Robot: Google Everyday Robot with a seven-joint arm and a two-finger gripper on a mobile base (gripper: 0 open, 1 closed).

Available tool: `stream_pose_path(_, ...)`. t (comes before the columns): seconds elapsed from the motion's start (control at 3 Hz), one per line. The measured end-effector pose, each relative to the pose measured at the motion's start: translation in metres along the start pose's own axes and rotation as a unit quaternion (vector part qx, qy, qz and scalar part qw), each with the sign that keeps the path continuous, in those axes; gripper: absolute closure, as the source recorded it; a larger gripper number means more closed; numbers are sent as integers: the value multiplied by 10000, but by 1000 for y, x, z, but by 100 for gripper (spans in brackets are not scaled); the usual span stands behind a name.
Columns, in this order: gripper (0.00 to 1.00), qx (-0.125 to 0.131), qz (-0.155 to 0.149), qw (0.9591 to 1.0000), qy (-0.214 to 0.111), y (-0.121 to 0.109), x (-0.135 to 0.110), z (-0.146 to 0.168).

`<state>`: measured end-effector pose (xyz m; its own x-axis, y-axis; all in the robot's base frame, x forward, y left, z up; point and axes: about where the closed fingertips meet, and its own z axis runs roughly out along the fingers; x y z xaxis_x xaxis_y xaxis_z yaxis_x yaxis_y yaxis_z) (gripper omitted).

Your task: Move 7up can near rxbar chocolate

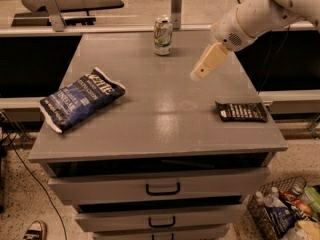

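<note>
The gripper (199, 73) is hovering above the table (150, 134), and the 7up can (163, 35) is standing apart, back-left of it. Whether the gripper is spread, I cannot tell.

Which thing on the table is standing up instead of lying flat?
The 7up can at the back stands upright; the blue chip bag and rxbar chocolate lie flat. The gripper hovers between can and bar.

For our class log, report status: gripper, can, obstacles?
White-green 7up can upright at back edge. Dark flat rxbar chocolate at right edge. Cream gripper hovers between them, empty. Blue chip bag far left, not blocking.
</note>
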<state>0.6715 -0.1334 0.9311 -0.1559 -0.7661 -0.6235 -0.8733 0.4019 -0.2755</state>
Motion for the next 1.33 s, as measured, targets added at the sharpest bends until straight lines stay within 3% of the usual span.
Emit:
stream_pose_path(0.33, 0, 237, 198, 9989, -357, -22, -2, 25)
stream_pose_path(0.67, 0, 624, 406, 9941, -786, -55, -4, 42)
stream_pose_path(1.0, 0, 1091, 664, 9830, -1318, -94, -9, 59)
stream_pose_path(1.33, 0, 1299, 860, 9736, -1669, -113, -13, 69)
